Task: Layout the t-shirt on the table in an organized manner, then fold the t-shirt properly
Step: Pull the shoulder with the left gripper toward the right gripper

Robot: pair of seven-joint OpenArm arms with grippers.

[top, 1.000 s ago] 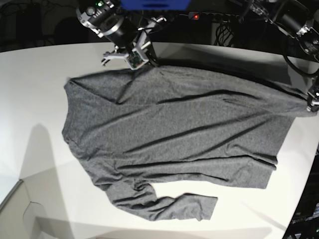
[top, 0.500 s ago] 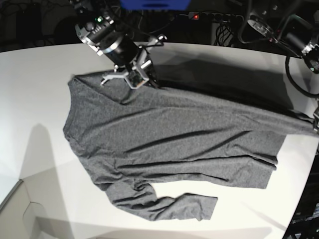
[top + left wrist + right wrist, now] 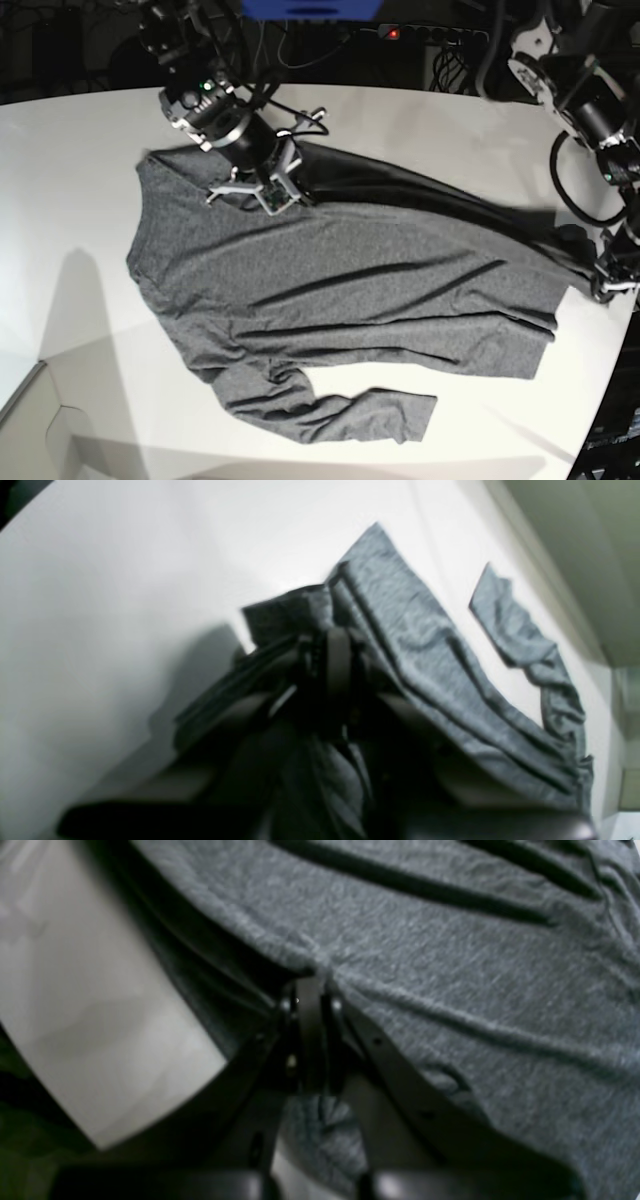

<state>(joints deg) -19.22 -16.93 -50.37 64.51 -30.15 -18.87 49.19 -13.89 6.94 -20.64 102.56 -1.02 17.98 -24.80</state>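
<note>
The dark grey t-shirt [image 3: 340, 290] lies spread across the white table [image 3: 80, 180], one long sleeve [image 3: 340, 415] bent along its near edge. My right gripper [image 3: 285, 195] is shut on the shirt's far edge near the collar end, and a dark fold trails from it to the right. My left gripper [image 3: 597, 285] is shut on the same edge at the hem end, by the table's right rim. In the right wrist view the gripper [image 3: 310, 985] pinches a ridge of t-shirt [image 3: 450, 965]. In the left wrist view the gripper [image 3: 340, 645] clamps bunched t-shirt [image 3: 415, 645] above the table [image 3: 125, 605].
The table's curved rim runs close to the left gripper on the right side [image 3: 625, 340]. A pale box corner [image 3: 40, 430] sits at the lower left. Cables and dark equipment [image 3: 400, 35] line the back behind the table.
Both grippers have moved toward the table's front, dragging the shirt's far edge with them. That edge is still held up off the table, now a little farther forward.
</note>
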